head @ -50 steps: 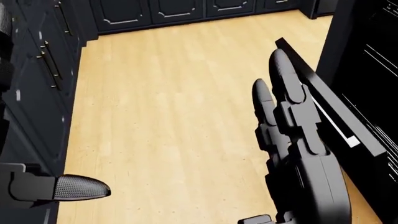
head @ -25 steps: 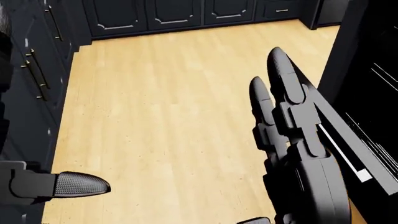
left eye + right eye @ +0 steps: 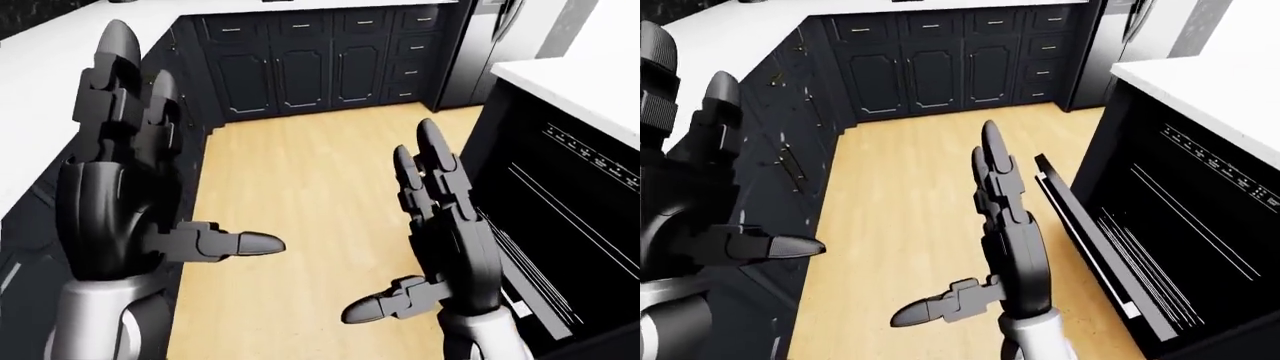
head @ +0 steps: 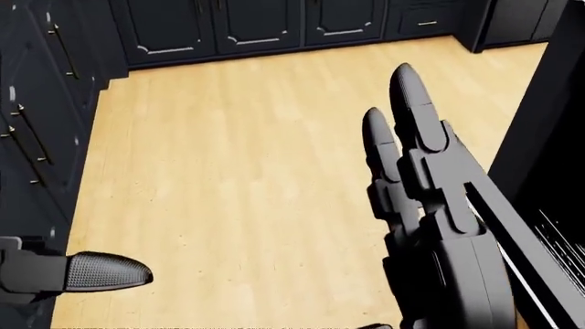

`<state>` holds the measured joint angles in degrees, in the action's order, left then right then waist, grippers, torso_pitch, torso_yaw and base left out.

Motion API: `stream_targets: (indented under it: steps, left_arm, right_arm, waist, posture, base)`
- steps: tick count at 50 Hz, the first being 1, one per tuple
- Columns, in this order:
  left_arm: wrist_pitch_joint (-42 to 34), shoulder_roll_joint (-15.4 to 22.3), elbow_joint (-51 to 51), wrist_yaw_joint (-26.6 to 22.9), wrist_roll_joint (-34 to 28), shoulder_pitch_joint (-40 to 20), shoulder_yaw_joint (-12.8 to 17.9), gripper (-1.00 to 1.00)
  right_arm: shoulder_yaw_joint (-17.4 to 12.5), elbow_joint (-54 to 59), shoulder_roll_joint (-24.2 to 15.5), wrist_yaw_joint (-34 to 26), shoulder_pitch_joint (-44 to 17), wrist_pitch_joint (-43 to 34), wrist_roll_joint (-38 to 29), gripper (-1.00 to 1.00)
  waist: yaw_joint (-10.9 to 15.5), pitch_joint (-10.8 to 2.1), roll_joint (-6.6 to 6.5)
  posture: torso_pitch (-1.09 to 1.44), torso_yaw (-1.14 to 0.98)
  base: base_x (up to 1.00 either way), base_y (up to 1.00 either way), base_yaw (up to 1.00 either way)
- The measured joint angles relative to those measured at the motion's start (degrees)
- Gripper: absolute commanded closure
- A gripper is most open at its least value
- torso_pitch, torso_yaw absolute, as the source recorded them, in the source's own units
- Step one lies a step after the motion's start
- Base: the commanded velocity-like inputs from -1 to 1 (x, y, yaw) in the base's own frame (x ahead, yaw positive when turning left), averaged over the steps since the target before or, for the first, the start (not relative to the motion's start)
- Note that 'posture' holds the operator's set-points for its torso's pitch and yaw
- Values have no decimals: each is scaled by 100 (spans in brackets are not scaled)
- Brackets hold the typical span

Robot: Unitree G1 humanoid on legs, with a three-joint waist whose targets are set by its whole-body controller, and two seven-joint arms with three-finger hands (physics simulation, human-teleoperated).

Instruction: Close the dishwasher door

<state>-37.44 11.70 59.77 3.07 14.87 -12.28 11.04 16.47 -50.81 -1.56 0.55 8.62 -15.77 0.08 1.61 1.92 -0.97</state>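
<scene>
The dishwasher [image 3: 1185,217] stands at the right under a white counter, its dark inside with racks showing. Its black door [image 3: 1090,240] is part open and leans out towards the floor. My right hand [image 3: 1000,217] is open, fingers straight and thumb out, flat beside the door's outer face; I cannot tell whether it touches. In the head view the right hand [image 4: 416,185] covers only the far end of the door [image 4: 535,267]. My left hand [image 3: 140,165] is open and raised at the left, holding nothing.
Dark cabinets [image 3: 300,67] run along the top and the left side [image 3: 790,150] under a white counter [image 3: 50,82]. A steel fridge [image 3: 490,37] stands at the top right. Light wooden floor [image 4: 228,157] lies between.
The whole head view has shifted, so the camera moved. The door's edge now lies further right and lower, with only its far end behind my right hand. Both hands stay open.
</scene>
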Motion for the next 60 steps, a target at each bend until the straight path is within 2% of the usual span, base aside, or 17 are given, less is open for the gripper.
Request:
stream_targets:
  steps: [2,6,11,14,17,22,30,32,33,34,36,38,42,46,54,56,60]
  left_arm:
    - [34,-7,-21,-2,-11,-25,-14,-100]
    - [-120,-88,-232,-70,12,73,-186,-100]
    - [-119,-47,-139,-22,-5,32,-64,-100]
    - [-27,7,-23,10,37,-33,-50,-100]
    - [-45,-11,-98,10,27,4,-42,-100]
    - [-119,-28,-162,16,-16,8,-58,-100]
    - [-68,26,-113,36,82,14,-80,-100]
    - [-77,33,-151,51,91,30,-79,-100]
    - [-78,22,-162,54,72,51,-69,-100]
    - [-77,14,-149,56,43,76,-48,-100]
    - [-67,-16,-123,40,1,40,-49,-100]
    - [-47,-19,-93,18,-10,11,-58,-100]
    - [-32,22,-69,35,20,-38,-27,-100]
    - [-138,-20,-165,-8,97,19,-173,-100]
    - [-41,-12,-47,-8,63,-21,-101,-100]
    - [-33,11,-60,14,73,-13,-95,-100]
    - [-99,40,-138,70,56,59,-40,-100]
  right_arm:
    - [-14,54,16,9,-25,42,-48,-100]
    - [-135,305,-31,77,68,-81,-125,-100]
    - [-11,192,-23,47,44,-79,-131,-100]
    - [-6,92,-15,46,7,24,-140,-100]
    - [33,236,5,37,34,16,-129,-100]
    - [11,279,3,47,45,-37,-98,-100]
    - [45,250,-33,79,90,52,-118,-100]
    - [85,303,-41,75,98,32,-137,-100]
    - [118,322,-41,65,97,22,-144,-100]
    - [155,320,-36,45,99,10,-141,-100]
    - [159,255,-35,20,98,11,-136,-100]
    - [124,194,-17,20,73,46,-129,-100]
    - [132,135,-20,33,65,134,-130,-100]
    - [27,396,-77,87,156,88,-157,-100]
    - [94,327,-70,69,135,239,-142,-100]
    - [101,311,-69,73,131,247,-144,-100]
    - [213,455,-60,45,184,205,-136,-100]
  waist:
    - [-107,29,310]
    - [-183,243,377]
    - [-193,163,191]
    - [-193,19,-96]
    - [-169,35,25]
    - [-138,-73,114]
    - [-199,-48,109]
    - [-156,59,20]
    - [-154,142,-135]
    - [-157,158,-243]
    - [-141,78,-298]
    - [-90,14,-168]
    - [-89,75,479]
    - [-205,30,338]
    - [-113,128,-217]
    - [-93,78,-434]
    - [-39,59,-337]
  posture:
    - [0,0]
    - [0,0]
    - [0,0]
    - [0,0]
    - [0,0]
    - [0,0]
    - [0,0]
    - [0,0]
    - [0,0]
    - [0,0]
    - [0,0]
    - [0,0]
    - [0,0]
    - [0,0]
    - [0,0]
    - [0,0]
    - [0,0]
  base:
    - [0,0,0]
    - [0,0,0]
    - [0,0,0]
    - [0,0,0]
    - [0,0,0]
    - [0,0,0]
    - [0,-4,0]
    - [0,-75,0]
    - [0,-95,0]
    - [0,-95,0]
    - [0,-83,0]
    - [0,-40,0]
    - [0,-18,0]
    - [0,-16,0]
    - [0,-15,0]
    - [0,-15,0]
    - [0,-15,0]
